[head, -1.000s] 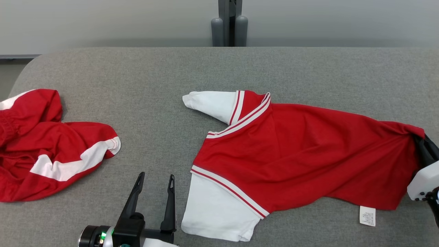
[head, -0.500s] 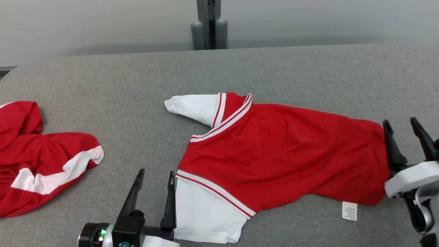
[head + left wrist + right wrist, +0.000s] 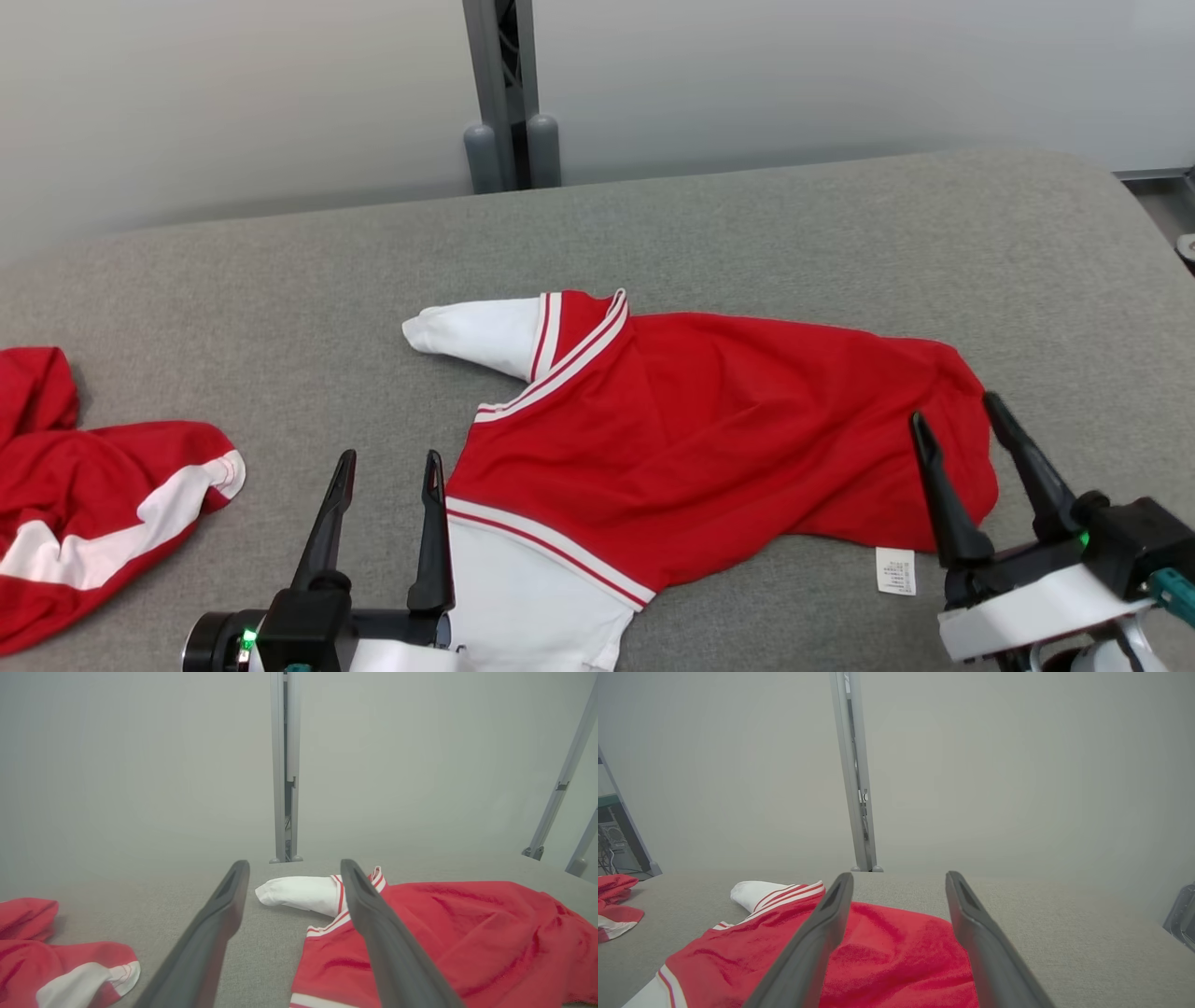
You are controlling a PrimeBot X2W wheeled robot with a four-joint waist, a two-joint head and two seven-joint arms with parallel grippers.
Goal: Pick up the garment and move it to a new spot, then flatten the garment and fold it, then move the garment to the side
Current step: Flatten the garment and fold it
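I have the shirt lying about midway across the desk, collar end toward my left and hem end toward my right. It lies more on its side than flat. The far sleeve points away, the near sleeve sits at the front edge, and the hem end is narrowed and rumpled.

The left gripper hangs wide open and empty just beside the near sleeve. The right gripper is equally wide open and holds nothing, with its fingers over the hem end. I can't be sure whether they clear the cloth or brush it.

I judge the move to a new spot done and flattening in hand. Next I'd want a grip on each hem corner and a pull outward to spread the body before any fold. The other red garment lies well apart at far left.
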